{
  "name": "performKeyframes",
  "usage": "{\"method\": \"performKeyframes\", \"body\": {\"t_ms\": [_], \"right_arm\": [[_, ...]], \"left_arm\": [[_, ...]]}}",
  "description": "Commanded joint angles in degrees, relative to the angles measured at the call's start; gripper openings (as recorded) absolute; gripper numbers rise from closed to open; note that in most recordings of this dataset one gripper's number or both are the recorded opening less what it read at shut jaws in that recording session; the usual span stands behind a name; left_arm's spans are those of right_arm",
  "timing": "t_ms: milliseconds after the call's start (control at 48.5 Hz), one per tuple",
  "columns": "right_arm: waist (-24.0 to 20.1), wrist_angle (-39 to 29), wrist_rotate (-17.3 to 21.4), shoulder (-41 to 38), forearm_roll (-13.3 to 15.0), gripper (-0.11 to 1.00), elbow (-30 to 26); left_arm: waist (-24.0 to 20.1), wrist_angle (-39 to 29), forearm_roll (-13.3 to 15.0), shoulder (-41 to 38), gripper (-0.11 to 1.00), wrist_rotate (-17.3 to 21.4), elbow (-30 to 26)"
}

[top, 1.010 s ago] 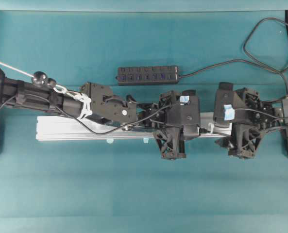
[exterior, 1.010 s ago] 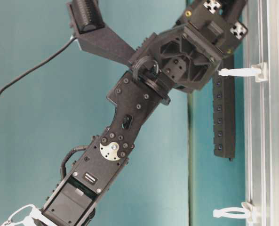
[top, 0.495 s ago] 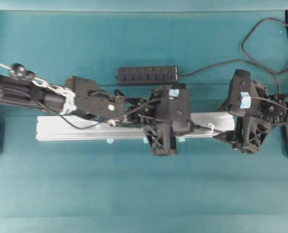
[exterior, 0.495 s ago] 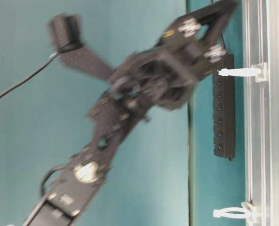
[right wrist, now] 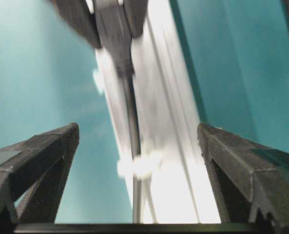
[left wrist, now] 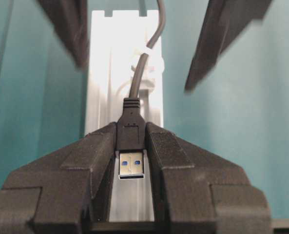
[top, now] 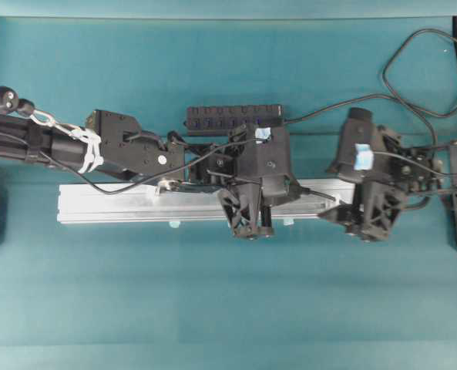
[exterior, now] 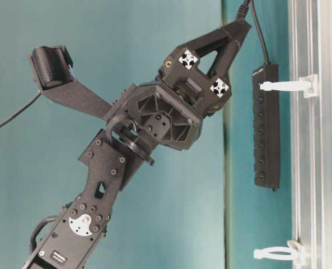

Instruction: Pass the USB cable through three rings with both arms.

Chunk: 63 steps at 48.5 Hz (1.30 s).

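There are two black robot arms, the left arm and the right arm. Each arm has one hand, so that makes two: the left hand and the right hand. There is one USB cable. There is one long silver rail. There is one black hub strip. The side view shows two white rings. There is one teal surface.
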<state>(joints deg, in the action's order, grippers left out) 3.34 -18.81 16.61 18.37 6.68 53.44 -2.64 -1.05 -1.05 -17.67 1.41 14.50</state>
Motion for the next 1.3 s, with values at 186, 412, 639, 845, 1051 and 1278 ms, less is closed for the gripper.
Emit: {"method": "performKeyframes", "body": {"t_ms": [186,412,639,845,1051,1278], "right_arm": [[0.62,1.05,0.18,-2.64,0.26,0.46,-2.64],[0.53,3.08,0.09,-3.96,0.26,0.35,-3.16],[0.53,2.99,-1.76,-4.22,0.35,0.21,-3.43],[0.0,3.08,-6.15,-4.31,0.35,-0.01,-3.69],[-0.35,3.16,-7.82,-5.1,0.26,-0.07,-4.75],[-0.35,2.02,-7.91,-6.33,0.26,-0.07,-5.62]], "left_arm": [[0.09,0.26,-0.09,1.58,0.23,0.09,-0.44],[0.09,0.26,-0.09,1.67,0.22,0.09,-0.35],[0.18,0.26,-0.09,1.67,0.22,0.09,-0.35],[0.09,-0.44,-0.09,1.67,0.23,0.09,0.0],[0.26,-0.09,-0.09,1.76,0.22,0.26,0.53],[0.09,-0.18,-0.09,1.85,0.23,0.44,1.14]]}}
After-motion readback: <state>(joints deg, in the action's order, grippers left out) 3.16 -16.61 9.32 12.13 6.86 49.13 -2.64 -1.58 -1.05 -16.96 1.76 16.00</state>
